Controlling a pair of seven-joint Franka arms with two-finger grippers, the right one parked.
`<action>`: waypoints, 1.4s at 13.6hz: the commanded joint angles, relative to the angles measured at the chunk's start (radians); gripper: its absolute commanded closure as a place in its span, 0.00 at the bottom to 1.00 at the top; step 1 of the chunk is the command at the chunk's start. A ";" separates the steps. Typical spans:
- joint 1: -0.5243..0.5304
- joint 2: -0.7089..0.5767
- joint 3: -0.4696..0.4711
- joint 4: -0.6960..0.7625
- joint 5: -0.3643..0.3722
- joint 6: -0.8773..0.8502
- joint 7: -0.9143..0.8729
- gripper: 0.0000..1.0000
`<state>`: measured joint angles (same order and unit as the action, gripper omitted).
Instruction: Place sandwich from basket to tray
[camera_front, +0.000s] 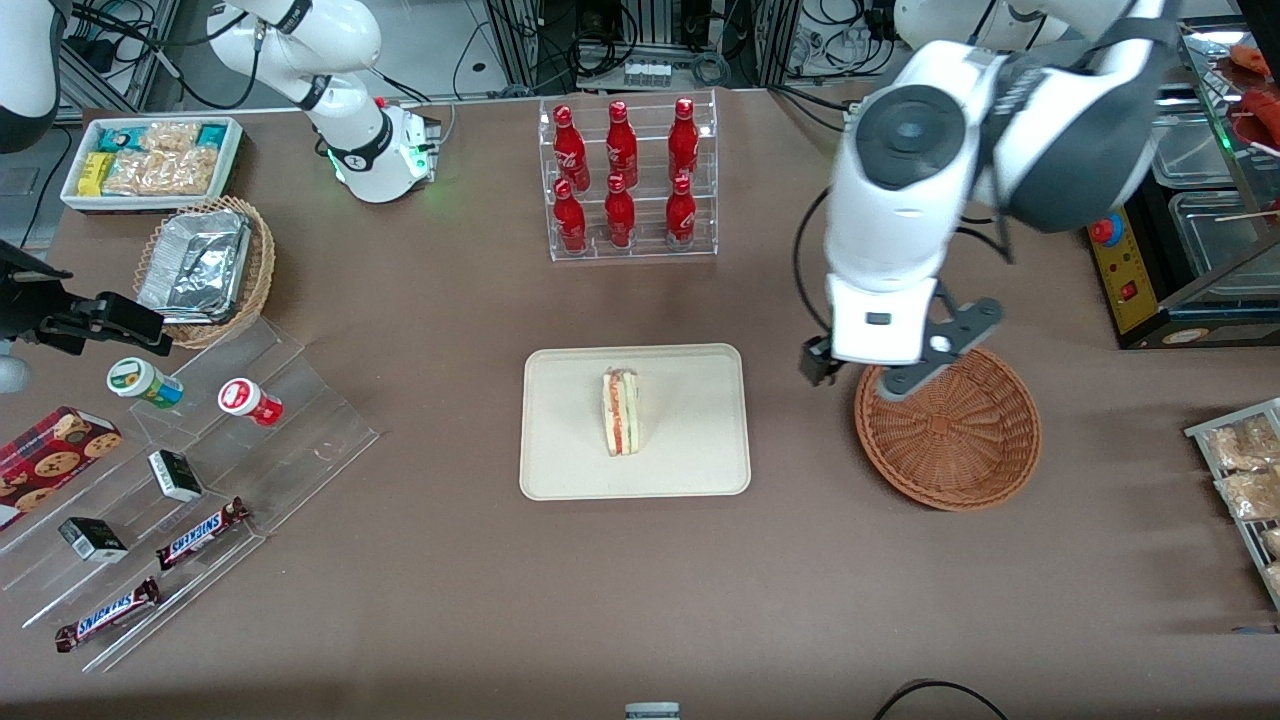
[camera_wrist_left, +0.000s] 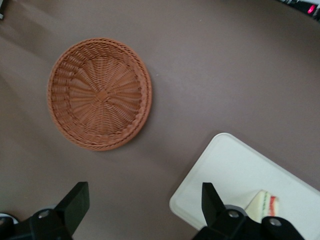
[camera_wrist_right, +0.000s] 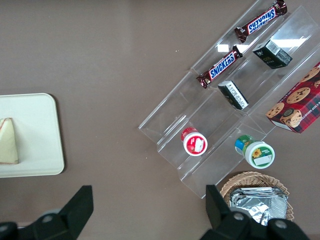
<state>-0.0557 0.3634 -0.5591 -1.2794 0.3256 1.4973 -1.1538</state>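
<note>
Sandwich (camera_front: 621, 412) sits on tray (camera_front: 634, 421), basket (camera_front: 948, 430) empty, gripper (camera_wrist_left: 145, 210) spread w/ nothing held (above table between them), so only risk: arm clipping basket rim.

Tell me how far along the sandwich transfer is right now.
Done: the sandwich lies on the tray, and the basket holds nothing. In hand: nothing; the left arm's pincer is open, holds nothing, and hangs above the table between basket and tray. Left: the placement itself looks complete; at most the arm may need to pull clear.
</note>
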 joint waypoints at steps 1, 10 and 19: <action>0.100 -0.096 0.002 -0.034 -0.086 -0.048 0.197 0.01; 0.045 -0.273 0.465 -0.161 -0.273 -0.146 0.964 0.01; 0.017 -0.417 0.587 -0.328 -0.347 -0.118 1.163 0.01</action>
<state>-0.0306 -0.0350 0.0253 -1.5803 -0.0138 1.3565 0.0478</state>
